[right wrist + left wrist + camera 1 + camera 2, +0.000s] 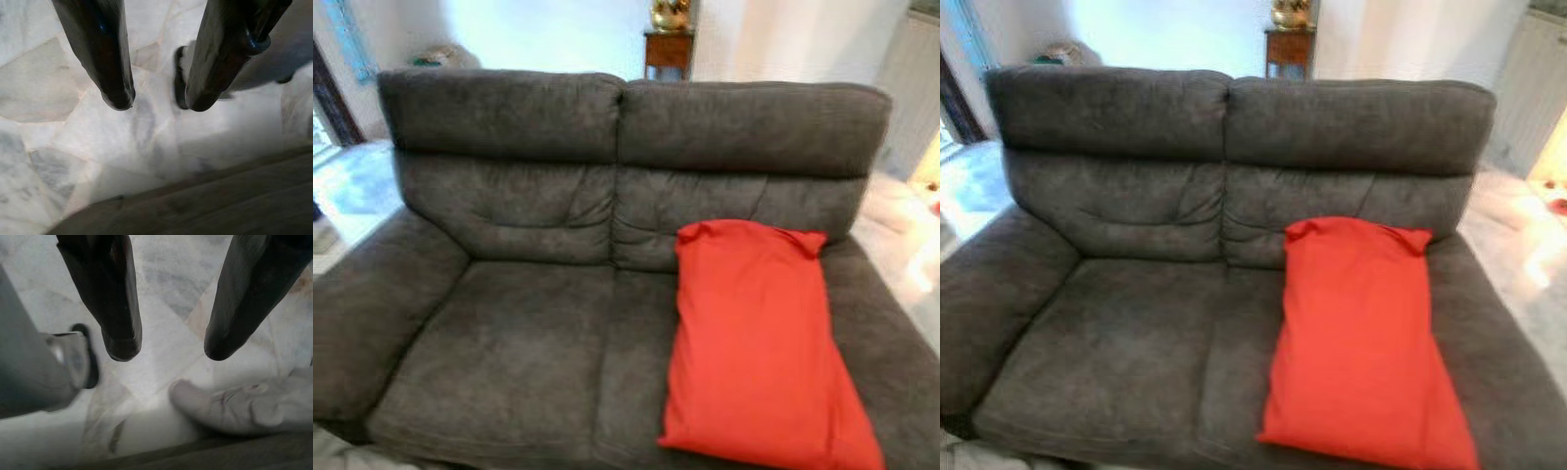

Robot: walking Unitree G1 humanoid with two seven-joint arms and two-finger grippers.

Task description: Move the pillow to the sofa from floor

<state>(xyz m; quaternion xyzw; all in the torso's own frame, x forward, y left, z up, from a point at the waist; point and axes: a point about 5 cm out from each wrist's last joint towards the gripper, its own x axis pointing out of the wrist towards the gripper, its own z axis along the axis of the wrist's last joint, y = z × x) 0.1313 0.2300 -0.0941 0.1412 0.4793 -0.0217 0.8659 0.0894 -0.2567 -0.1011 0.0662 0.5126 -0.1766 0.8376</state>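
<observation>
A red pillow [759, 343] lies on the right seat of the dark grey two-seat sofa [509, 343], its top edge leaning against the backrest. Nothing is touching the pillow. My left gripper [168, 345] hangs open over the marble floor, with nothing between its fingers. My right gripper [156, 100] is also open and empty, pointing down at the marble floor near the sofa's dark edge [220, 205].
A wooden side table [668, 49] with a golden ornament stands behind the sofa. White marble floor [352, 196] runs along both sides of it. In the left wrist view a pale shoe-like shape [244, 404] and a grey robot foot [68, 362] rest on the floor.
</observation>
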